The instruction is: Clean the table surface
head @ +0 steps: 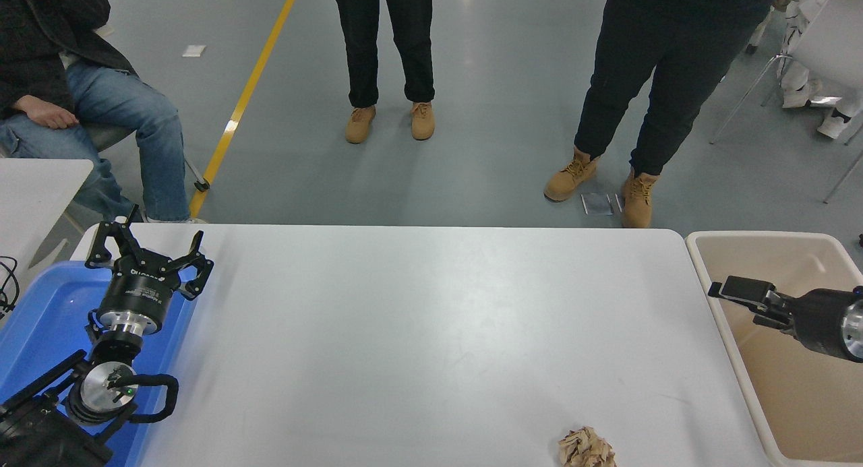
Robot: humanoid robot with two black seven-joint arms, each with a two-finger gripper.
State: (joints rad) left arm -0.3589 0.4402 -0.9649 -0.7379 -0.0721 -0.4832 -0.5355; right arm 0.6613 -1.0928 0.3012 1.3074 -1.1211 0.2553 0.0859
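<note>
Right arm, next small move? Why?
Probably swing the right gripper from over the beige bin toward the crumpled brown paper, the only litter on the table surface, near its front edge. The left gripper sits parked, open, over the blue tray.

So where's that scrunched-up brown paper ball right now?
In the head view, the crumpled brown paper ball sits on the table surface at its near edge, right of centre, not far from the beige bin.
</note>
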